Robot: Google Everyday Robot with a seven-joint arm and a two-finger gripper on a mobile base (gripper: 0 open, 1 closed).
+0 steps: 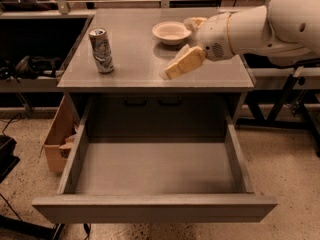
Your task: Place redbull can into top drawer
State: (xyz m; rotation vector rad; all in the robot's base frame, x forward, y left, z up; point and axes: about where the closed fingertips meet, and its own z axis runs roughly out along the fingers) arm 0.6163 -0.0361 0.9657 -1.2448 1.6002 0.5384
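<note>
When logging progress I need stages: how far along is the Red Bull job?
Done: the top drawer stands open and bare. In hand: the gripper hovers over the cabinet top, right of the redbull can, not touching it. Left: grasping the can and placing it inside.

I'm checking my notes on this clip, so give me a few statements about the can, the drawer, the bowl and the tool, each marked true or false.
1. The redbull can stands upright on the cabinet top. True.
2. The top drawer is shut. False: it is pulled wide open.
3. The tool grips the can. False: it hovers over the cabinet top, to the right of the can in view and apart from it.
4. A white bowl sits on the cabinet top. True.
</note>
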